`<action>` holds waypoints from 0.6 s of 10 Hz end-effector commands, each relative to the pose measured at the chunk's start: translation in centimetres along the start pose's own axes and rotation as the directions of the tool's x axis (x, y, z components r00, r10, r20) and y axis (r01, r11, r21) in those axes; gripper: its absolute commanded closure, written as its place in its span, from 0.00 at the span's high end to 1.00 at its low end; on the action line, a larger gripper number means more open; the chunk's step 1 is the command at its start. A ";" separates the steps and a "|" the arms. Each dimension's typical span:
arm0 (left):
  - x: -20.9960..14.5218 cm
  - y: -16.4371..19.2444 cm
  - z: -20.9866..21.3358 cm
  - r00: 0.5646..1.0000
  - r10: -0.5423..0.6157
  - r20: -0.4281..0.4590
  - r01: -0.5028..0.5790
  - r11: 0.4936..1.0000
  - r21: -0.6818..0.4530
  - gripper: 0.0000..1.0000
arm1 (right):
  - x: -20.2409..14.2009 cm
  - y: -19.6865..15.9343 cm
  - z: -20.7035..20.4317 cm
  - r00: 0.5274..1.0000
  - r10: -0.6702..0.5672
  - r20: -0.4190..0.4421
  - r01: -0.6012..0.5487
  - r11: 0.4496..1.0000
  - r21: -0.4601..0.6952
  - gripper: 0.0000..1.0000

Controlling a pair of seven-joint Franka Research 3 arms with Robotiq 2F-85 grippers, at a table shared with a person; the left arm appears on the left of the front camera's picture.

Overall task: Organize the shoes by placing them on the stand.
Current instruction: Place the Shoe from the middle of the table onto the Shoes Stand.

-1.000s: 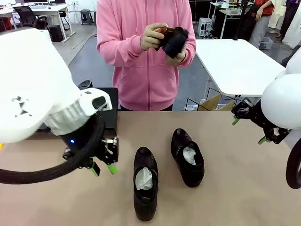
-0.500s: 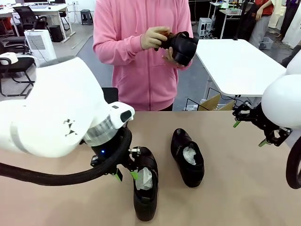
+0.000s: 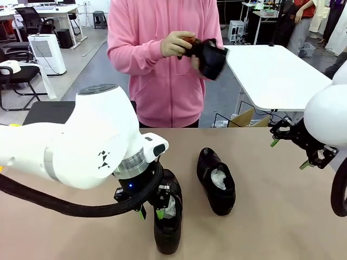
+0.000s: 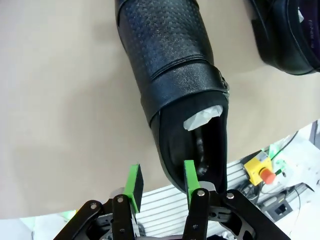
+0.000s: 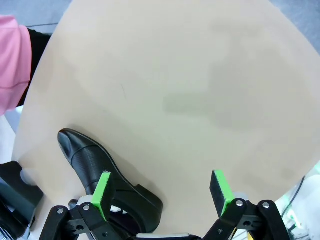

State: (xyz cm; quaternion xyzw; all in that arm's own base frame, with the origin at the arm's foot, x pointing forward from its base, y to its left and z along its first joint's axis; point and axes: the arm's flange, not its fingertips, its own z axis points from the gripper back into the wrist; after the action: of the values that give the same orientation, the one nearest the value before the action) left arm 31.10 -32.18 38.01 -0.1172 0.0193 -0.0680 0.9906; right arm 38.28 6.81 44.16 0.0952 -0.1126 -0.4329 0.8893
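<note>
Now | left gripper (image 4: 161, 174) half-open at near shoe (image 4: 170, 65) heel | right gripper (image 5: 160, 176) wide, empty | second shoe (image 3: 217, 181) beside

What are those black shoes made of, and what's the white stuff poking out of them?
The shoes look like black leather, or something made to imitate it: shiny surface, dotted grain on the toe, raised seams. The white stuff looks like crumpled paper: thin, matte and creased.
</note>
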 end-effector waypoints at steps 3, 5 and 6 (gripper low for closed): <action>1.0 -0.8 -2.7 0.999 0.044 0.023 -0.045 0.997 0.062 0.46 | -0.7 -2.2 -0.3 1.000 0.007 -0.005 -0.007 1.000 -0.003 1.00; 1.0 -1.3 -3.6 0.998 0.058 -0.023 -0.055 0.994 0.094 0.46 | -0.7 -2.4 -0.2 1.000 0.000 -0.002 0.000 1.000 -0.004 1.00; 1.1 -1.3 -3.9 0.999 0.043 -0.029 -0.039 0.994 0.105 0.37 | -0.6 -2.5 0.0 1.000 -0.004 0.001 0.004 1.000 -0.002 1.00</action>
State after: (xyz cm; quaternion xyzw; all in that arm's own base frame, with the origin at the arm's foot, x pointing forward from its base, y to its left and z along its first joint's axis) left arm 31.57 -33.62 34.40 -0.0809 0.0317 -0.0515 0.9949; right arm 38.13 6.65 44.34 0.0950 -0.1108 -0.4346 0.8887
